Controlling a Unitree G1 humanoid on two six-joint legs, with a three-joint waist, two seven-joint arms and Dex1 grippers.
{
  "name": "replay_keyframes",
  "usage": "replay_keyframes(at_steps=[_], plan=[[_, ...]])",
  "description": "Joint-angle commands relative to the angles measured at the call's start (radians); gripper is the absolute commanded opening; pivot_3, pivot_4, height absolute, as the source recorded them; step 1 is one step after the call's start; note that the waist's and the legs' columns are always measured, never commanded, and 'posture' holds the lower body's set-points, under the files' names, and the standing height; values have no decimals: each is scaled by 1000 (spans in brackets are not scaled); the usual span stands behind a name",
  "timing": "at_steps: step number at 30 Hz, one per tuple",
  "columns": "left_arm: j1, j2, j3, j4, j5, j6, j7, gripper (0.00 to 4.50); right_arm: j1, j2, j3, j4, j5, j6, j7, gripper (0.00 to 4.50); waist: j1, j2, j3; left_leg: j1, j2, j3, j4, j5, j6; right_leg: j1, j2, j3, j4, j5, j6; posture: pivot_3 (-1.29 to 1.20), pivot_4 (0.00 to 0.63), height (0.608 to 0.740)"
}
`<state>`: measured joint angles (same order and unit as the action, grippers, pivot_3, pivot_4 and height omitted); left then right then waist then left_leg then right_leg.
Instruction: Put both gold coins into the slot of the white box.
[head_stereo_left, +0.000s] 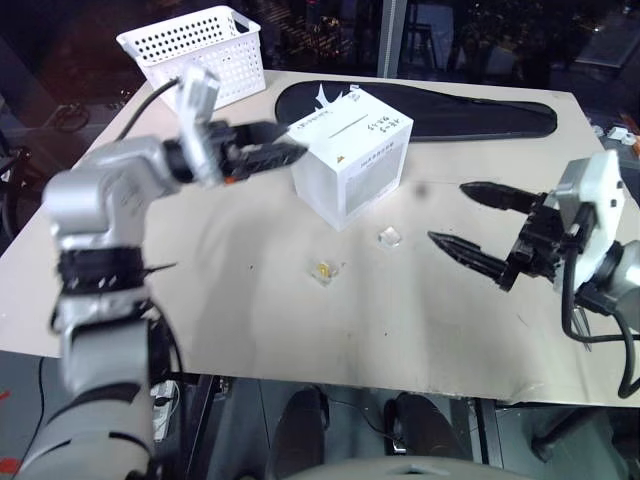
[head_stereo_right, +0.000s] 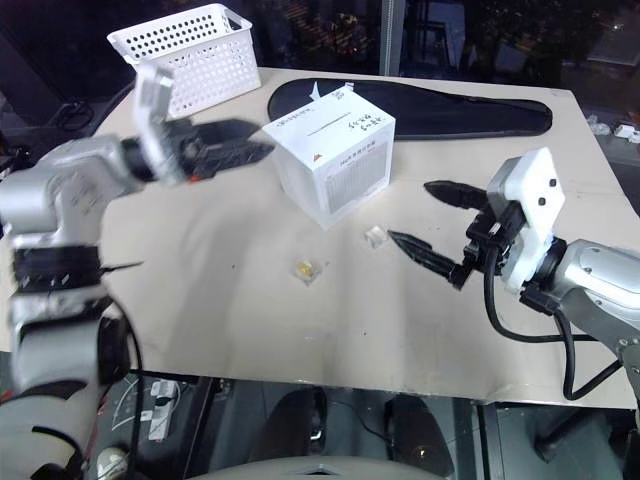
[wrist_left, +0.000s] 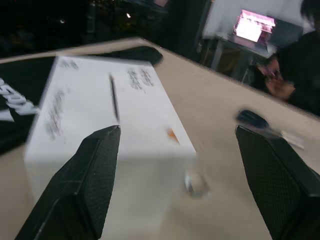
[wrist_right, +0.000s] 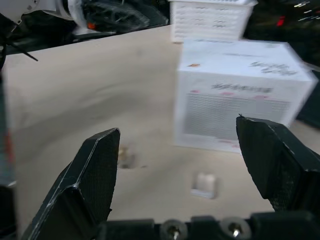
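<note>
Left eye view: left tool (head_stereo_left: 262, 150) open, empty beside white box (head_stereo_left: 352, 155), near slot (head_stereo_left: 338, 127); right tool (head_stereo_left: 478, 222) open, facing coin (head_stereo_left: 323, 269) on bench (head_stereo_left: 250, 300).

My two eye views look forward and down over the table (head_stereo_left: 250, 300), both sharing the white box (head_stereo_left: 352, 155). My left wrist camera sits close above that box's top; my right wrist camera faces its dotted side, low over the table.

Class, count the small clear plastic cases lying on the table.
2: one clear case near the white box's front corner, another case further front, holding something gold.
</note>
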<state>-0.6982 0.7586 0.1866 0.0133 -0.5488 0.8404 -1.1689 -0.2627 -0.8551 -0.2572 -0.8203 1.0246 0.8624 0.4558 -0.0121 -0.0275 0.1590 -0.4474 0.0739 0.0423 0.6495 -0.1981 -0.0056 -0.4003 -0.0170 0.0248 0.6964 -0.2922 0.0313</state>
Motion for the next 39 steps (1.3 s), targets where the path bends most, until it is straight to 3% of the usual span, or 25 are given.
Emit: replay_keyframes(at_steps=[1,3,8,12,20,39], plan=[[108,19,-30,-109,-10,-61,-32,3118,23,-11,47,-1,-36,-34,62,4037,4,0,0,0,0,0,0,0,0,1,0,0,0,0,0,0,150,740],[163,24,-58,-123,16,-126,-46,2243,32,-4,77,9,-56,-43,77,4037,9,0,0,0,0,-3,1,0,0,2,0,-3,0,0,0,0,150,740],[197,29,-154,-61,81,-284,-120,2243,38,30,146,19,-96,-51,83,4037,9,0,0,1,0,-4,2,0,0,3,0,-3,0,0,0,0,150,740],[154,18,-227,33,134,-388,-180,1021,46,55,191,0,-118,-43,66,4037,8,0,0,0,0,-4,2,0,0,3,1,-3,0,0,0,0,150,740],[97,-20,-332,224,241,-604,-290,1021,85,82,207,-48,-118,-32,17,4037,8,0,0,0,0,-4,2,0,0,3,1,-3,0,0,0,0,150,740],[-53,-80,-393,474,334,-771,-425,1021,147,66,160,-94,-101,-31,-22,4037,1,0,0,0,0,-5,2,0,0,3,1,-4,0,0,0,0,150,740]])
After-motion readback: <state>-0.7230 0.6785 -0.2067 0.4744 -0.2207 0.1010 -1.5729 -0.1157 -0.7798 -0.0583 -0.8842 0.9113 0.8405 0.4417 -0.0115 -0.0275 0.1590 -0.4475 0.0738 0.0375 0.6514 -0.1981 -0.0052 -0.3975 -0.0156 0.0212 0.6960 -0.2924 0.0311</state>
